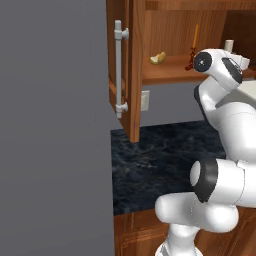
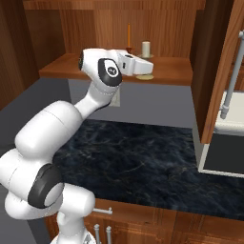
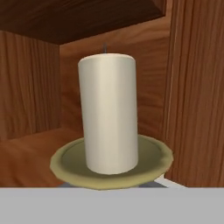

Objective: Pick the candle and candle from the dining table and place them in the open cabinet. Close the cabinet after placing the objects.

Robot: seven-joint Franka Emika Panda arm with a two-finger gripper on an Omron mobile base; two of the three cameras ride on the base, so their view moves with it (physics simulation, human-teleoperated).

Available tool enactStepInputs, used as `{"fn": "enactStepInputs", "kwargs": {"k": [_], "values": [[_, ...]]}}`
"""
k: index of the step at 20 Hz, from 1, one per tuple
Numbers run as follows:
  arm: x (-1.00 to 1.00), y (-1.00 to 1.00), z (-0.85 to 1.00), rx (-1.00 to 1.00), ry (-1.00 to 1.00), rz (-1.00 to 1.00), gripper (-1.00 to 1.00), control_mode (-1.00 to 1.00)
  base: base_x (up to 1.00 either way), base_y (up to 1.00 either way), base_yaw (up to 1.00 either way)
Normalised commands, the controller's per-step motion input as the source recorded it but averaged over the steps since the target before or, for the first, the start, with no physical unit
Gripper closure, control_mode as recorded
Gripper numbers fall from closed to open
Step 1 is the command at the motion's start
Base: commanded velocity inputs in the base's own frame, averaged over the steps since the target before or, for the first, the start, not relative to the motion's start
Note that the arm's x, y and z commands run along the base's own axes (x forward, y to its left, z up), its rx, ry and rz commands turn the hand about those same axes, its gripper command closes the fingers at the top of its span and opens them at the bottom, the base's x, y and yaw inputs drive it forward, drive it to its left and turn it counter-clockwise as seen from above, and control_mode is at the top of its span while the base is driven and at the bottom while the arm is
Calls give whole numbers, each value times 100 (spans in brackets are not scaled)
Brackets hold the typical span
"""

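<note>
The cream-white candle (image 3: 109,113) is a short, smooth cylinder with a thin dark wick at its top. It stands upright on a shallow olive-yellow saucer (image 3: 65,159) with a raised rim. In the right base view this candle (image 2: 146,48) is held up by my gripper at the open cabinet (image 1: 131,70), just ahead of my wrist.

The orange taper (image 1: 196,35) is thin and upright, seated in a small dark red holder (image 1: 190,63). It stands on the shelf inside the open cabinet, left of the cream-white candle and apart from it.

A yellow fruit (image 1: 158,58) lies on the shelf well to the left of the taper.

The cabinet door (image 1: 120,70) stands open, its long steel bar handle (image 1: 118,69) vertical. The black stone worktop (image 2: 143,157) lies below the cabinet.

My tool's fingers hold the cream-white candle's stand beneath its saucer; the tool reaches into the cabinet.
</note>
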Motion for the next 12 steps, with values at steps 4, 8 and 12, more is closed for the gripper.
{"fn": "enactStepInputs", "kwargs": {"k": [4,8,12], "values": [[24,-13,-8,1,-7,6,100,-100,0,0,0],[29,-8,-10,1,-6,6,100,-100,0,0,0],[35,-4,-6,2,-3,4,100,-100,0,0,0]]}}
